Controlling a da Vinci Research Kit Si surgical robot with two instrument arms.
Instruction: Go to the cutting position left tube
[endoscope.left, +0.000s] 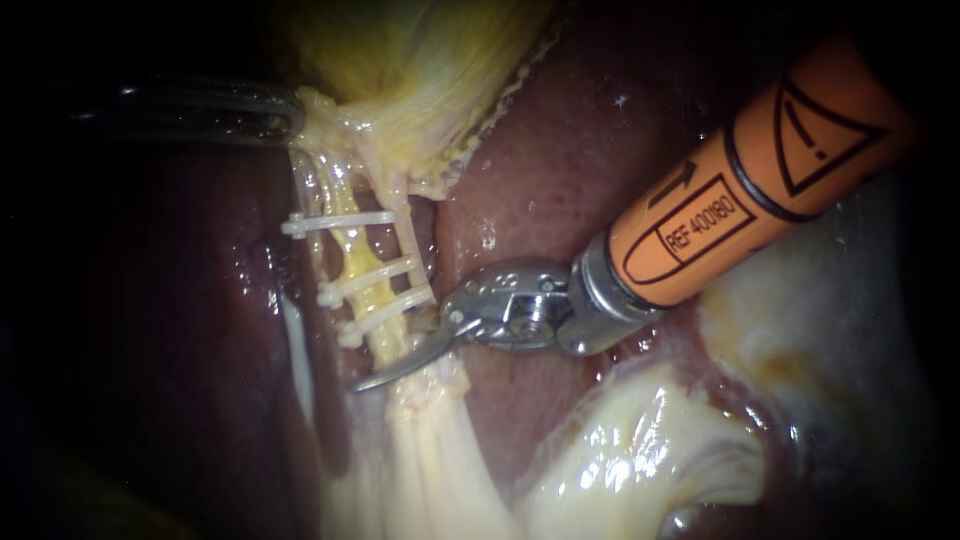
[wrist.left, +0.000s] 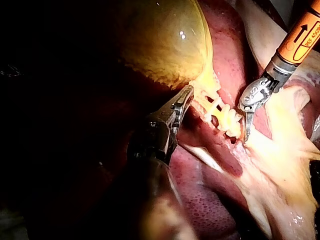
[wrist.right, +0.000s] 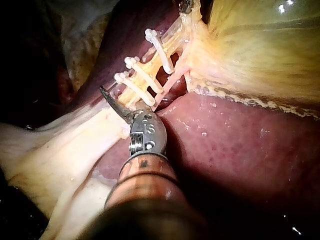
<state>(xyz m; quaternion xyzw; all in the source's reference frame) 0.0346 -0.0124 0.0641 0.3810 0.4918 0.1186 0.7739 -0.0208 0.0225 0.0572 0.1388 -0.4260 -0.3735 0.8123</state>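
My right instrument (endoscope.left: 400, 365) reaches in over the liver (endoscope.left: 560, 180), its pincer narrowly parted. One curved blade lies across the tube (endoscope.left: 372, 300), just below the lowest of three white clips (endoscope.left: 340, 222). Beyond, the tube climbs to the yellow gallbladder (endoscope.left: 420, 60), where my left instrument (endoscope.left: 292, 115) meets tissue; I cannot tell its pincer's state.
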